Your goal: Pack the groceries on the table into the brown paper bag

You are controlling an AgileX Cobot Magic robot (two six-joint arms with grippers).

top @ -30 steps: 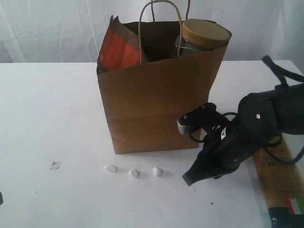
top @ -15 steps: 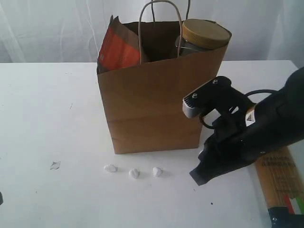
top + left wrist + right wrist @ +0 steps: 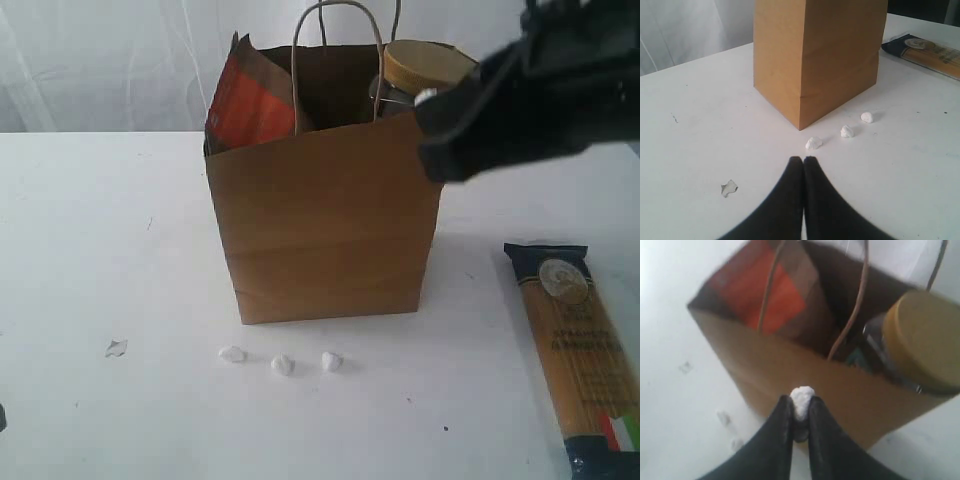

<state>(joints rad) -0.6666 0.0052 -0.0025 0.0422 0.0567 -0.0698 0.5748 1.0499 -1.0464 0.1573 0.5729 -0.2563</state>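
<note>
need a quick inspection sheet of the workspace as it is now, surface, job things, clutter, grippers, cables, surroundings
surface: white table, a few small dark specks
job's things: brown paper bag upright; red and brown pouch and tan-lidded jar stick out of its top; spaghetti packet lies flat on the table, apart from the bag
clutter: three white pebble-like bits in front of the bag; a small scrap
grippers: left gripper shut, empty, low over the table; right gripper shut on a small white lump, raised near the bag's top
cables: nothing seen
surroundings: white curtain behind the table
</note>
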